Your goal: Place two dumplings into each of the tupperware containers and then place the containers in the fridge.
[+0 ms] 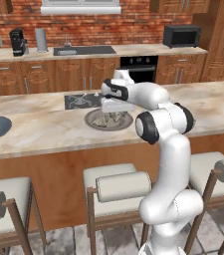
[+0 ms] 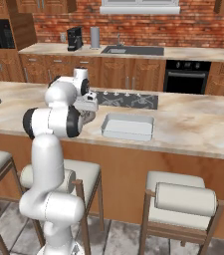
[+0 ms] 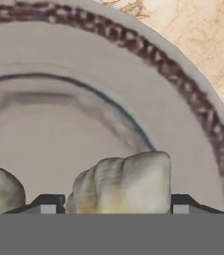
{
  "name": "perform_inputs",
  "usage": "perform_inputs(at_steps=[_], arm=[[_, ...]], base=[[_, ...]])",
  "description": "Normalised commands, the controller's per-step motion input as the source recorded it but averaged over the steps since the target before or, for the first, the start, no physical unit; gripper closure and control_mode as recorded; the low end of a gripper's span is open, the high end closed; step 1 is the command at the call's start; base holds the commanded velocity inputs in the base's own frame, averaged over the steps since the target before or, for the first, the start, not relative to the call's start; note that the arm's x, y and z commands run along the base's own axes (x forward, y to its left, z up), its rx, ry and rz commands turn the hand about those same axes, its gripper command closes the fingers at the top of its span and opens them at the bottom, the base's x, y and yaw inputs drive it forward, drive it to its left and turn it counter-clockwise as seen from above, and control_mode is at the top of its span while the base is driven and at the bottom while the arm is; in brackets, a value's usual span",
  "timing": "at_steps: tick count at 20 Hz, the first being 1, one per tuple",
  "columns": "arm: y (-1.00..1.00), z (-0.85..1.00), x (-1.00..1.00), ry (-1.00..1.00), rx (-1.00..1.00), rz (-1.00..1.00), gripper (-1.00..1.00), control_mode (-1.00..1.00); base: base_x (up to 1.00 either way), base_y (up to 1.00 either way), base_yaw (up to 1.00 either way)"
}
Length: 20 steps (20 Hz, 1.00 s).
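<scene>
Now fingers (image 3: 111, 208) spread wide either side of a dumpling (image 3: 121, 182) on plate (image 3: 193, 129); contact unclear.

Surfaces here: mostly stone, wood and glazed ceramic

The counter (image 1: 49, 129) looks like polished beige marble with faint veining, sitting on warm brown wood panels; the plate (image 3: 133, 89) reads as smooth glazed ceramic with a speckled maroon rim band, and the dumpling (image 3: 123, 182) on it has a soft, matt, crinkled doughy skin. The tupperware container (image 2: 127, 127) looks like pale, slightly see-through plastic, the back wall (image 1: 83, 22) is rough red brick, the stools (image 1: 118, 187) have matt cream padding on wooden frames, and the arm (image 1: 168, 149) is glossy white plastic
</scene>
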Motion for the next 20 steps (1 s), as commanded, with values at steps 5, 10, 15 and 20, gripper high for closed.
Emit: perform_inputs(at_steps=[5, 10, 15, 20], arm=[[-0.01, 0.01, 0.00, 0.00, 0.00, 0.00, 1.00, -1.00], [-0.12, 0.33, 0.00, 0.03, 0.00, 0.00, 1.00, -1.00], [-0.47, 0.49, -0.21, 0.12, 0.00, 0.00, 1.00, -1.00], [-0.77, 0.28, -0.39, 0.11, 0.00, 0.01, 1.00, -1.00]], base=[[0.00, 0.00, 0.00], [0.00, 0.00, 0.00], [0.00, 0.00, 0.00], [0.00, 0.00, 0.00]])
